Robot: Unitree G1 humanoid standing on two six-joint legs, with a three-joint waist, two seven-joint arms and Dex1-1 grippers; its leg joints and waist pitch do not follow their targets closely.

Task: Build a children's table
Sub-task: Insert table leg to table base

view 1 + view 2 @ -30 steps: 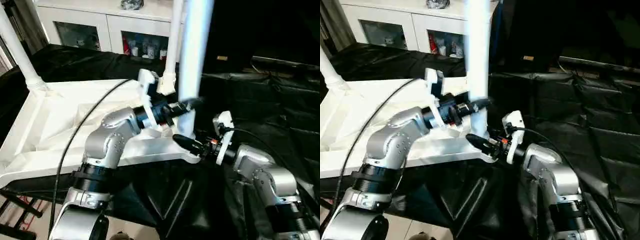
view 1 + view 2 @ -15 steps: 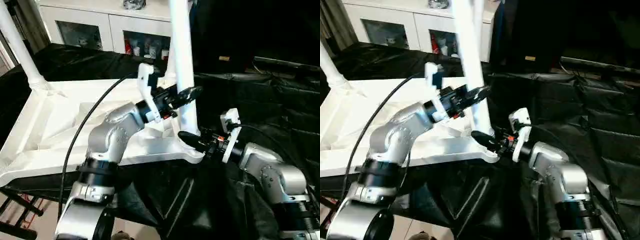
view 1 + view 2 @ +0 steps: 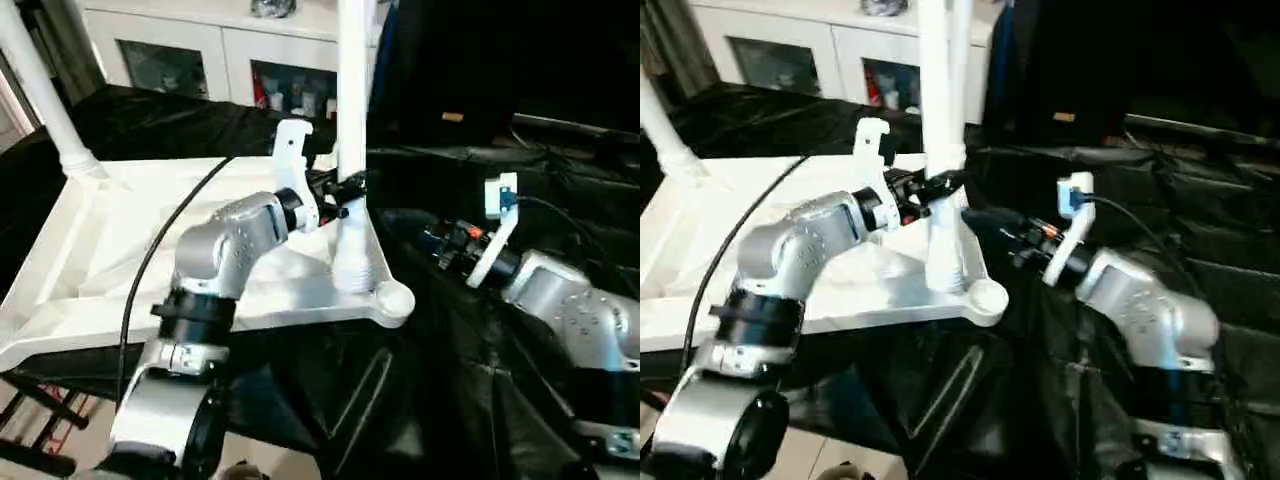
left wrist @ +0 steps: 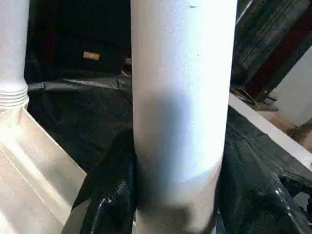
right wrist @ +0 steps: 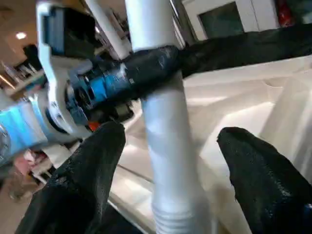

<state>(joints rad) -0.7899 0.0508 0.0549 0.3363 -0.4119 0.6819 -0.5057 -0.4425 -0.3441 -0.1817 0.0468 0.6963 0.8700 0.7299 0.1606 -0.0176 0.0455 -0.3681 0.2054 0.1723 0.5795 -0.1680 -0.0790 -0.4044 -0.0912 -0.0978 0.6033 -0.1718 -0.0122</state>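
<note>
The white tabletop lies underside up on the black-draped table. My left gripper is shut on a white leg, holding it nearly upright. The leg's ribbed end is down at the tabletop's near right corner, just beside the round corner socket. In the left wrist view the black fingers clasp the leg from both sides. My right gripper hangs open to the right of the leg, off it. Its fingers stand wide apart, with the leg beyond them.
One leg stands in the far left corner socket and another rises at the far right corner behind the held one. A white glass-door cabinet stands at the back. Crumpled black drape covers the right side.
The held leg has swung from tilted to nearly upright, and its ribbed end has come down by the corner socket. My right gripper has pulled back to the right, away from the leg's foot.
</note>
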